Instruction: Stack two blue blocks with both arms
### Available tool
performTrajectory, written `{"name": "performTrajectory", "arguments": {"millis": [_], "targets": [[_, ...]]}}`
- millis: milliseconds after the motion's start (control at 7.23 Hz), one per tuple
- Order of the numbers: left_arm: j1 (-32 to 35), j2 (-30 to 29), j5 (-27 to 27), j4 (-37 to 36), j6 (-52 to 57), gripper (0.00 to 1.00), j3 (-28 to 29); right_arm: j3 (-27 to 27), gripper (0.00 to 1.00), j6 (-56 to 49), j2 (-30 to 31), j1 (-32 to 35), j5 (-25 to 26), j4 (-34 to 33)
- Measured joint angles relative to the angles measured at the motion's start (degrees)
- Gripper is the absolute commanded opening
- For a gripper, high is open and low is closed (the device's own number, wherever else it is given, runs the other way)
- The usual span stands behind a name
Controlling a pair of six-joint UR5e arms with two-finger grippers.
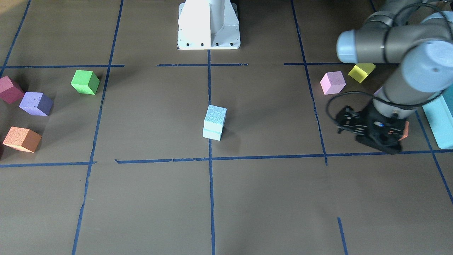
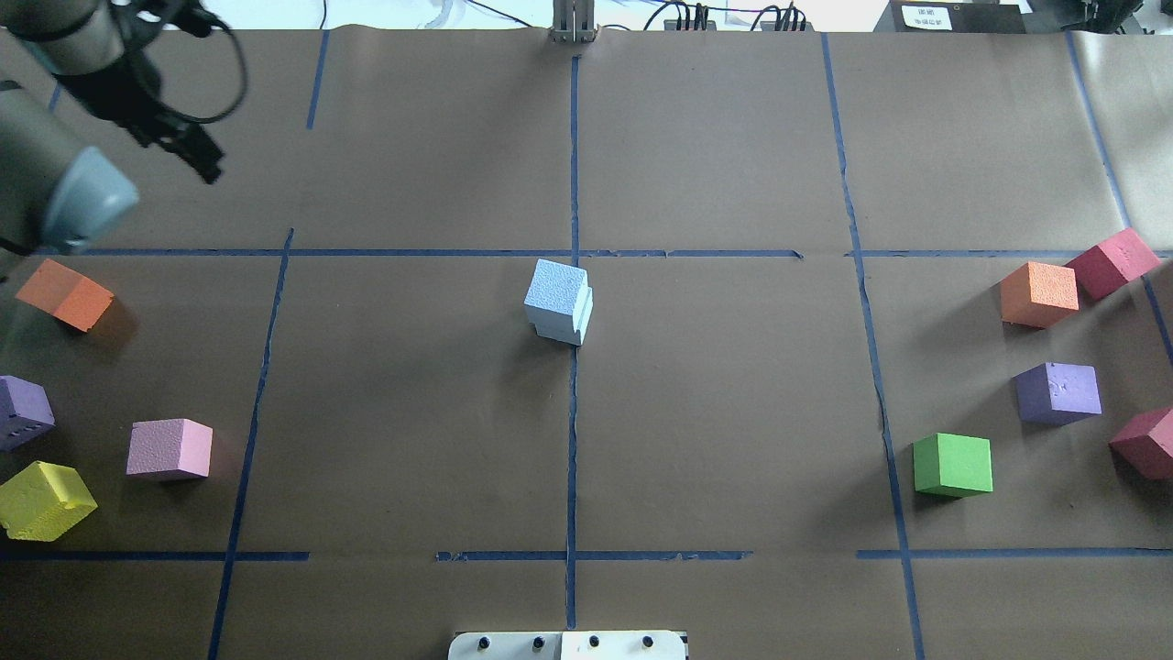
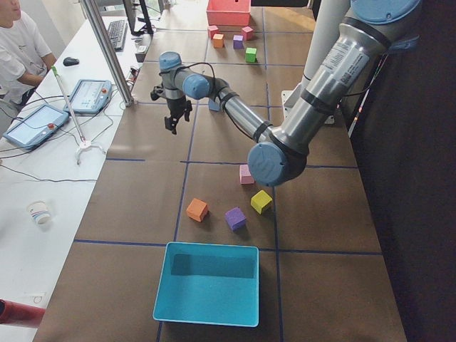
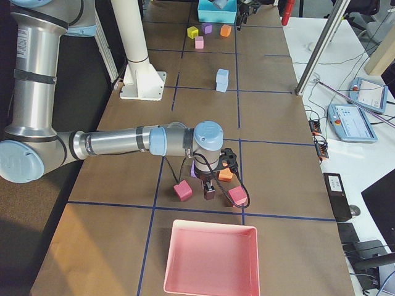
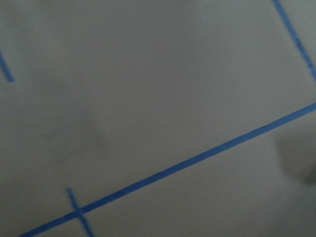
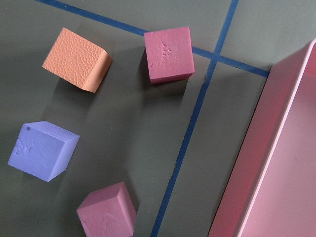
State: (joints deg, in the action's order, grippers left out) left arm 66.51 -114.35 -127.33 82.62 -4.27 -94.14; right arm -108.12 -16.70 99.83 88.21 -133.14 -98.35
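The two blue blocks stand stacked at the table's middle on the centre tape line, the upper one (image 1: 216,115) slightly offset on the lower one (image 1: 212,135); the stack also shows in the overhead view (image 2: 557,301) and the exterior right view (image 4: 222,80). My left gripper (image 1: 340,121) hangs far from the stack over bare paper on my left, jaws apart and empty; it also shows in the overhead view (image 2: 209,168). My right gripper (image 4: 210,192) shows only in the exterior right view, high above cubes at the right end; I cannot tell if it is open.
Pink (image 1: 332,82), yellow (image 1: 361,72) and orange (image 2: 66,293) cubes and a teal box (image 1: 440,122) lie under my left arm. Green (image 1: 85,82), purple (image 1: 36,103), orange (image 1: 22,139) and maroon (image 6: 168,53) cubes and a pink tray (image 6: 276,148) lie at the right end.
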Motion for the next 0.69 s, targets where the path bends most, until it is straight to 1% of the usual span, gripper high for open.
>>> {"name": "performTrajectory", "arguments": {"millis": [138, 277, 415, 553, 691], "targets": [[6.63, 8.78, -2.69, 2.76, 5.03, 1.0, -0.12, 0.6, 1.0, 0.22, -0.01, -0.11, 0.03, 0.0], [12.37, 17.56, -3.54, 9.97, 8.19, 1.0, 1.08, 1.09, 1.0, 0.77, -0.04, -0.45, 0.1, 0.02], [17.1, 23.04, -4.17, 18.21, 9.47, 1.0, 3.73, 1.32, 1.0, 1.36, -0.08, -1.01, 0.14, 0.05], [19.79, 25.29, -5.8, 21.24, 9.79, 1.0, 5.35, 1.36, 1.0, 1.62, -0.12, -1.4, 0.16, 0.07], [21.32, 26.25, -8.01, 19.45, 9.87, 1.0, 5.42, 1.36, 1.0, 1.73, -0.15, -1.66, 0.16, 0.08]]}}
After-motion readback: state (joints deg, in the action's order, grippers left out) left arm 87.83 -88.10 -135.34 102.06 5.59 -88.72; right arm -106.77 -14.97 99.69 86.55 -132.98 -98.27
